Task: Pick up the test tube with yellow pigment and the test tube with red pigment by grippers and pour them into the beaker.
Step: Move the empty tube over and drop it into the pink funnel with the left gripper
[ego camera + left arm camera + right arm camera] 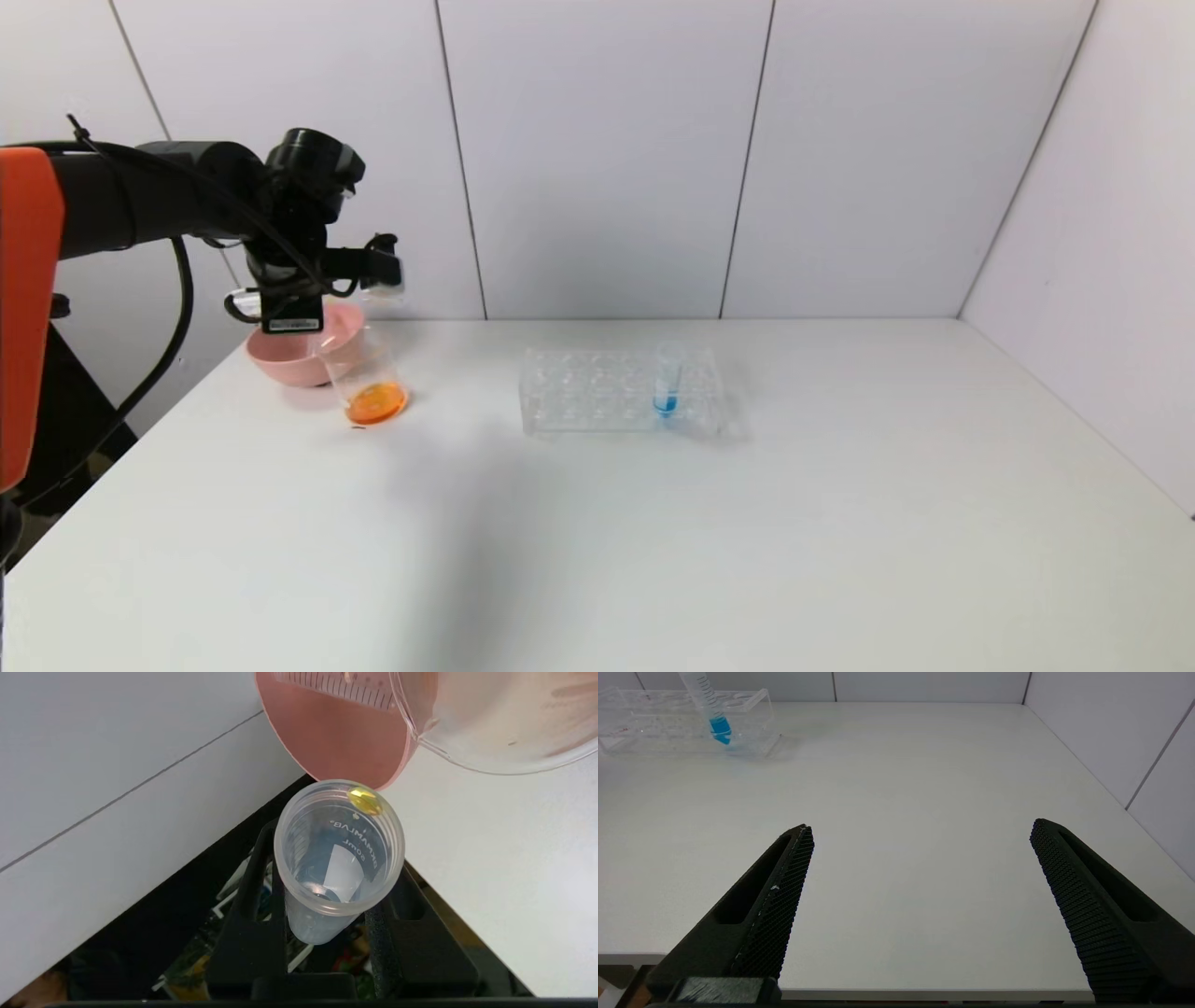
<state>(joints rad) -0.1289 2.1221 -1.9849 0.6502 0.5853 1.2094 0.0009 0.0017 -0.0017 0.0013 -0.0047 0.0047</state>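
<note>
Nearest to me is the white bench [653,523], and low over its near edge hangs the right tool [920,868]. Its two black fingers [780,896] are spread wide apart and hold nothing.

Farther back, in the middle of the bench, sits a clear rack [597,390]. One tube with blue liquid [667,378] stands in it, toward the rack's right end.

Over on the left side, farther back again, is the beaker [366,378]. It has orange liquid in the bottom. Just behind it, and touching it or nearly so, sits a pink bowl [289,357].

Up above the beaker and bowl is the left tool [322,905]. Its fingers are closed tight on the test tube with yellow pigment [338,854], one finger on each side. The tube is tipped over so its open mouth faces out toward the beaker and bowl. It looks almost empty, with only a yellow drop [365,800] sitting at its rim. The rim is close to the edge of the pink bowl, with the beaker's lip just beside.

I cannot see a tube with red liquid anywhere.
</note>
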